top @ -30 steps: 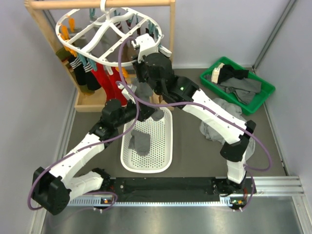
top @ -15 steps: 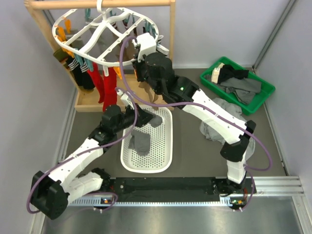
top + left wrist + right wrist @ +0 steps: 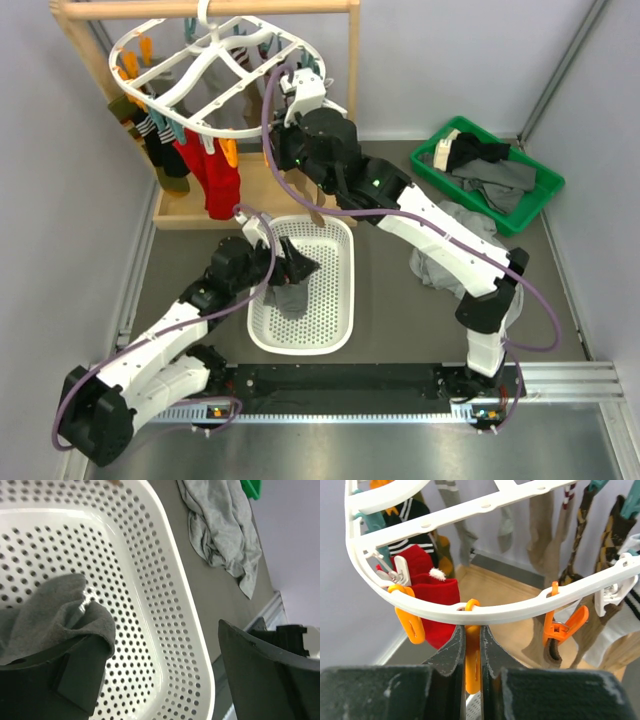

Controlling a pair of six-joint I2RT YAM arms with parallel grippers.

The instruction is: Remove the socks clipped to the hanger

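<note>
Several socks (image 3: 218,180) hang clipped under the hanger (image 3: 520,611) at back left. Left tool (image 3: 297,268) stands released above the white basket (image 3: 335,300), a grey sock (image 3: 288,297) resting against one finger. Right tool (image 3: 472,641) is clenched on an orange clip (image 3: 472,672) of the hanger.

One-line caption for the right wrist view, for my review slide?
Right gripper shut on an orange clip hanging from the white hanger rim, red socks clipped just behind.
</note>
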